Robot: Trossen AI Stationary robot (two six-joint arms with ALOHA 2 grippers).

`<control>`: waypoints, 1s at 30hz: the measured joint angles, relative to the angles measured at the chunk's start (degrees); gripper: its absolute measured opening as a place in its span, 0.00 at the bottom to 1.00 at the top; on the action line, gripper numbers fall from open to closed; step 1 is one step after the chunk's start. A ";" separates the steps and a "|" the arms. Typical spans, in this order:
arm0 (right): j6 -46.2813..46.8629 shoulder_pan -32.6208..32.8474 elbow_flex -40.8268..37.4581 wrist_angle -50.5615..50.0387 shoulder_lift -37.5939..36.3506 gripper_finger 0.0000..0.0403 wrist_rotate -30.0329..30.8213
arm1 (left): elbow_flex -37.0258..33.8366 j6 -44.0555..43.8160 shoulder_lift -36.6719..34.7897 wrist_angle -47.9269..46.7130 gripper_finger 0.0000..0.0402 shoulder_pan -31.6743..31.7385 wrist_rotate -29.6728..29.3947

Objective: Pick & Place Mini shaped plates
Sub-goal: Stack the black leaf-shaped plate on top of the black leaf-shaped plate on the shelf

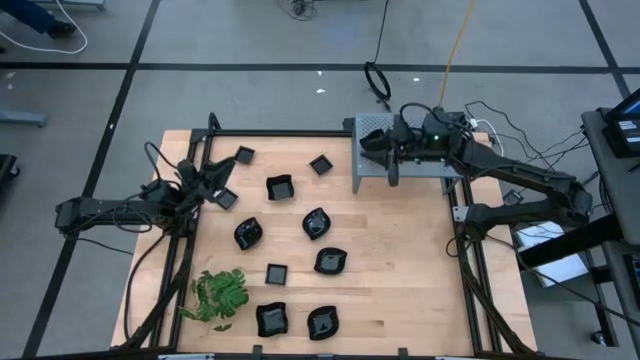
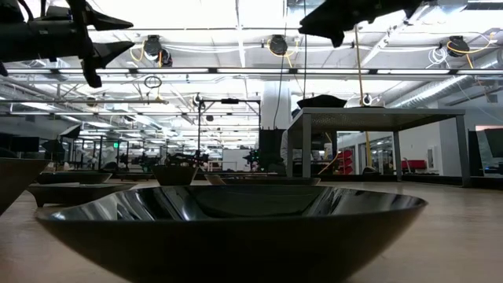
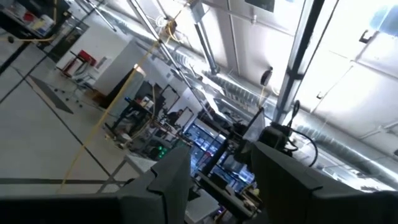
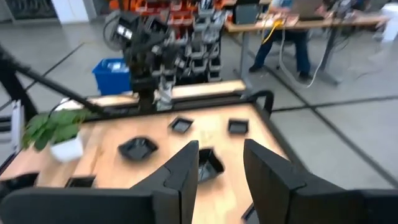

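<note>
the small glossy black dishes with raised rims (image 1: 279, 187) lie scattered over the pale wooden table (image 1: 400, 290), from the far edge down to the near edge, eleven or so countable from above (a couple are half tucked under the left arm). the left gripper (image 1: 213, 186) hovers by the table's left edge toward the far left corner, fingers spread and holding nothing. two little square dishes sit right there: one (image 1: 226, 199) just beside its tip toward the near edge, another (image 1: 244, 154) just beyond it toward the far edge. this arm looks the nearer one for a pick, and the dish lies below and slightly nearward of it.

the right gripper (image 1: 392, 158) hangs over the grey perforated metal box (image 1: 372, 170) at the far right corner, fingers parted with nothing between them. it is well apart from most dishes.

the green leafy sprig (image 1: 220, 294) rests near the near left corner.

hard to read: the left wrist view shows only ceiling and room, no dish. the low view is mostly filled by one dish's rim (image 2: 236, 222), so heights above the table stay unclear.
</note>
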 joint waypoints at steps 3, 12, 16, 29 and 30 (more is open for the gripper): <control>-1.14 1.57 0.00 -3.93 0.00 0.28 -0.03 | 0.00 0.06 -0.01 0.00 0.43 0.00 0.07; -8.25 9.16 0.00 -12.60 0.02 0.28 -0.13 | 0.00 0.01 0.00 0.00 0.43 0.00 0.63; -9.18 13.00 0.00 -14.22 0.02 0.28 0.19 | 0.00 -0.66 0.00 0.01 0.43 0.00 -0.38; 0.82 30.94 0.00 -17.79 3.12 0.28 18.42 | 2.22 -1.58 0.05 -0.07 0.43 0.00 11.57; 2.21 32.14 0.00 -17.56 4.29 0.28 18.17 | 2.89 -1.57 0.05 -0.29 0.43 0.00 13.06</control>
